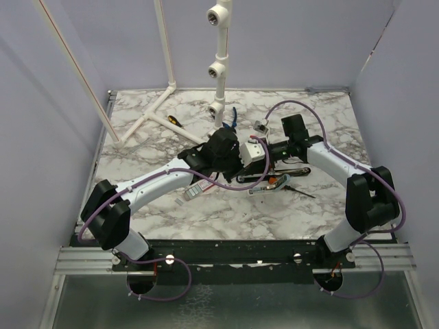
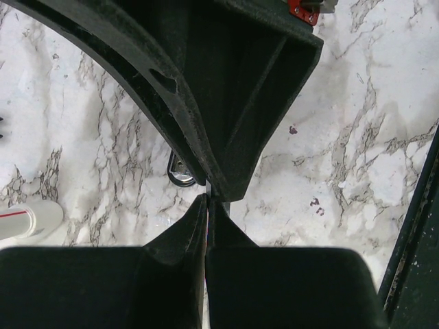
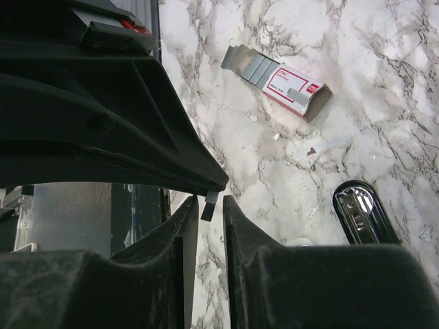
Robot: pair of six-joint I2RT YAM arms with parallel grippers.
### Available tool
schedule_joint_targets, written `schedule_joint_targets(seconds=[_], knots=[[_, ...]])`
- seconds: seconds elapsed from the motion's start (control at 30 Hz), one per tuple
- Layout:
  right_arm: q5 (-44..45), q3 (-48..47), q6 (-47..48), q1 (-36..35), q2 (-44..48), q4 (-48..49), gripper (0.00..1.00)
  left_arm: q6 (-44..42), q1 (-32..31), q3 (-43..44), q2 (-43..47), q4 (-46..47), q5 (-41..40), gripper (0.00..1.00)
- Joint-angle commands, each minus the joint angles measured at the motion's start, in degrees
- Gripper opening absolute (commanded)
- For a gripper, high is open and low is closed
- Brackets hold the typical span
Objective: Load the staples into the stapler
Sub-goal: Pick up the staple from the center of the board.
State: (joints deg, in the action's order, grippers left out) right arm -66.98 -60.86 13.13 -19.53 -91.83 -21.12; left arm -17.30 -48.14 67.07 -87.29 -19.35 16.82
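the bench (image 1: pixel 309 205) is white marble with grey veins. on it lie a slim black stapler (image 1: pixel 264 176), an orange-handled screwdriver (image 1: pixel 278 183) just beside it, an opened white and red staples box (image 3: pixel 291 86), a yellow-handled screwdriver (image 1: pixel 175 120) and a white pipe frame (image 1: pixel 147 120) at the far left.

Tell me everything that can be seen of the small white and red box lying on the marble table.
The staple box is a small flat rectangle, apparently of white card, with a red band and a grey panel on its top face. It lies flat on the marble table, slanted in the right wrist view. The flap at its left end is folded open, and grey strips show at that mouth. The other end looks open too. Nothing touches it.
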Motion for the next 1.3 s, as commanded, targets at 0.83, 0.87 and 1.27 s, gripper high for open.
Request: schedule_joint_targets(seconds=[0.83, 0.87, 1.27], knots=[[4.8, -0.9, 8.3, -0.8, 0.0, -5.4, 0.01, -2.1, -0.9, 0.4, 0.1, 0.3, -0.5, 0.26], [4.8, -0.8, 8.4, -0.8, 0.0, -5.5, 0.01, -2.2, -0.9, 0.5, 0.1, 0.3, -0.2, 0.28], [5.3, 0.0, 21.4, -0.8, 5.0, -13.7, 0.01, -11.3, 1.0, -1.1, 4.6, -4.8, 11.0, 0.48]])
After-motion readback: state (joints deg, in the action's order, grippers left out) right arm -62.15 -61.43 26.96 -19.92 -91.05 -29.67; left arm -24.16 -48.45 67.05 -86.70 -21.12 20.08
